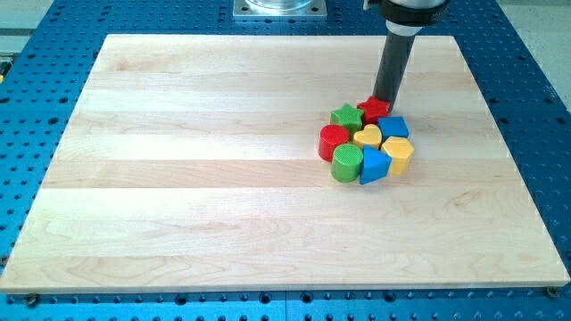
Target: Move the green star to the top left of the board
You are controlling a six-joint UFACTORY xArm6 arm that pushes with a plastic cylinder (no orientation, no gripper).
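The green star (346,115) lies at the top left of a tight cluster of blocks, right of the board's middle. My tip (384,97) stands at the cluster's top, just above and touching or nearly touching the red star (375,109), to the right of the green star. The rod rises toward the view's top. The wooden board (178,178) fills most of the view.
The cluster also holds a red cylinder (333,140), a yellow heart (367,135), a blue cube (393,127), a green cylinder (346,164), a blue triangle-like block (374,165) and a yellow hexagon-like block (399,153). A blue perforated table (535,89) surrounds the board.
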